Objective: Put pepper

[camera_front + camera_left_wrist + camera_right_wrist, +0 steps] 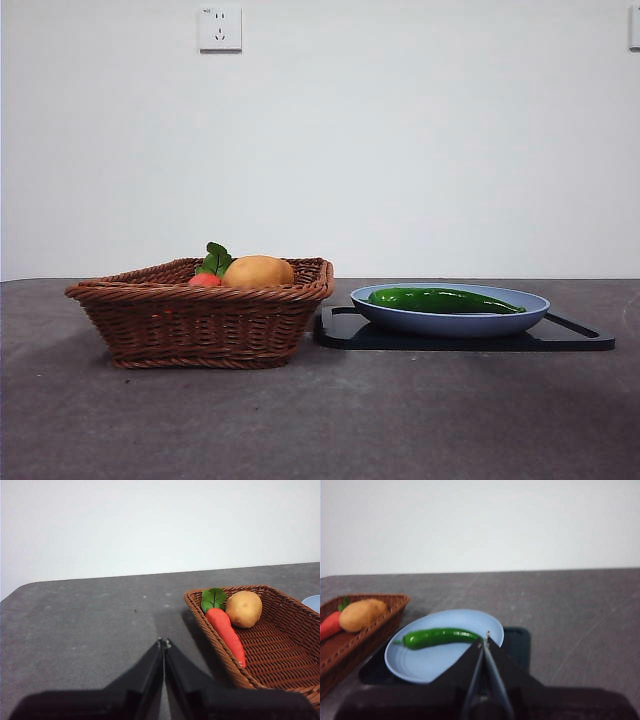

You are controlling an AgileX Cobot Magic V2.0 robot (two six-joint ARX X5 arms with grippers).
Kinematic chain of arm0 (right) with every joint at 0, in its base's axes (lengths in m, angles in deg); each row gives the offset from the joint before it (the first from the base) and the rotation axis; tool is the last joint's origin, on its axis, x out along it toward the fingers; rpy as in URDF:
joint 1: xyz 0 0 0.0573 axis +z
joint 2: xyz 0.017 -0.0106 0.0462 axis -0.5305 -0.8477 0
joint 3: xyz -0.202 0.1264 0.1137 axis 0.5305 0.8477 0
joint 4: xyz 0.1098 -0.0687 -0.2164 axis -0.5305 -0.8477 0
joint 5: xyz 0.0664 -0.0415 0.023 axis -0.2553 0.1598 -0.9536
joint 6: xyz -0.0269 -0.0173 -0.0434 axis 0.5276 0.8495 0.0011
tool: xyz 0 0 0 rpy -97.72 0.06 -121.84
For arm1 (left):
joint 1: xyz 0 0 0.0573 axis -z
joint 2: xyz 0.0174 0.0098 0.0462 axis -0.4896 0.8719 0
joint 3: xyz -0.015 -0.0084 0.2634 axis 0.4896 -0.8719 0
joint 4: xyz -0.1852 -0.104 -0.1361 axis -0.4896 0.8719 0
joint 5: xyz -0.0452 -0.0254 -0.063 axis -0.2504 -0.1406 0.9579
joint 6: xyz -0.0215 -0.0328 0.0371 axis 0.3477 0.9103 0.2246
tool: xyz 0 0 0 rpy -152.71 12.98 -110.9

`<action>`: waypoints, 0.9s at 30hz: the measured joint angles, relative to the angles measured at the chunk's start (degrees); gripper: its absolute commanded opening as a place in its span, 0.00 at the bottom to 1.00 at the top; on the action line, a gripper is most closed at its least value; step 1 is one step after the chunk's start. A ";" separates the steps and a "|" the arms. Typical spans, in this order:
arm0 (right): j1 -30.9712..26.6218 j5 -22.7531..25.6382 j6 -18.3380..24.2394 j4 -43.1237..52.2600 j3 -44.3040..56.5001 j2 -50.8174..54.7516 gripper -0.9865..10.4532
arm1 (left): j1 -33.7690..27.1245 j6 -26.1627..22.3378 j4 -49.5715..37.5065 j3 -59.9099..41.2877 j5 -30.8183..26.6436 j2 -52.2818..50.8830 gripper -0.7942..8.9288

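Pepper (445,299) lay in blue plate (455,322).
Left gripper (164,642) and right gripper (485,638) fingers closed, empty, above tabletop (320,420).

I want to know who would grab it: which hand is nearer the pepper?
Right. The right hand is held back from the pepper but faces it; the left hand is past the basket, away from it.

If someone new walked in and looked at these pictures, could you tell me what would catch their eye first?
Probably the glossy green pepper, lying lengthwise in the blue plate on a black tray. Beside it stands a brown wicker basket holding an orange carrot with green leaves and a tan potato. The left gripper and right gripper both wait with jaws shut, the right one well short of the plate.
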State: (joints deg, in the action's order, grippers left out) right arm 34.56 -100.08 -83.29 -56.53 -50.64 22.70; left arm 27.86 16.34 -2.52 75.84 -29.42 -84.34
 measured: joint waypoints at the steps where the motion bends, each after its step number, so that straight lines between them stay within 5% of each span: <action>1: 0.11 0.00 -0.20 0.00 0.68 0.42 0.10 | 0.00 0.00 0.00 0.00 0.00 0.00 0.09; 27: 0.13 0.02 -2.71 -7.48 2.49 2.58 0.10 | 0.00 0.00 0.00 0.00 0.00 0.00 0.09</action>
State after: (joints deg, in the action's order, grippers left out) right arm 34.70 -100.05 -86.00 -64.00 -48.15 25.28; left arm 27.86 16.34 -2.52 75.84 -29.42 -84.34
